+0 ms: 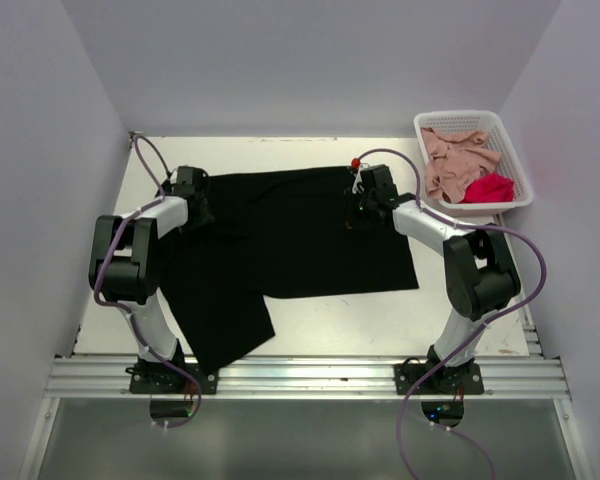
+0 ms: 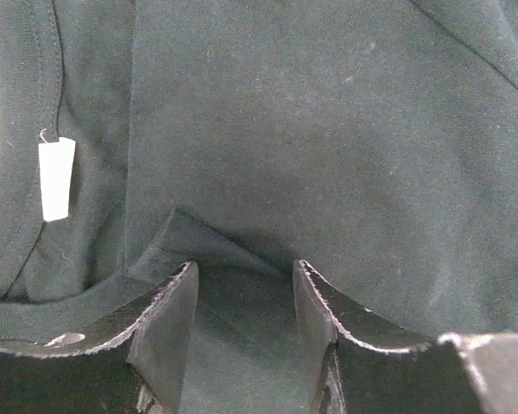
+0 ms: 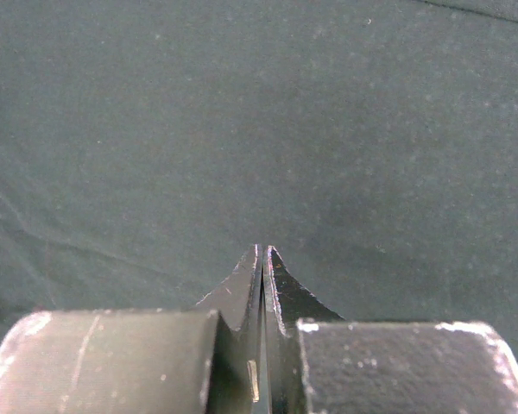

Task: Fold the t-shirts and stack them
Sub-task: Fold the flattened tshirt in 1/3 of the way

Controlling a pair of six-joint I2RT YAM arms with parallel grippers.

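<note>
1. Black t-shirt: laid across centre of table.
2. L gripper: jaws held apart over shirt, nr collar label.
3. R gripper: fingers pressed together at shirt's right side; cloth pinch not discernible.
4. Pink t-shirt & red t-shirt: kept in basket, far right.

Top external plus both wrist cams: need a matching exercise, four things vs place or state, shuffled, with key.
Things:
1. black t-shirt
2. pink t-shirt
3. left gripper
4. right gripper

Place or state:
A. shut, above black cloth
B. crumpled in the white basket
C. lying spread on the table
D. open, a ridge of black cloth between its fingers

Pairs: 1-C, 2-B, 3-D, 4-A
</note>
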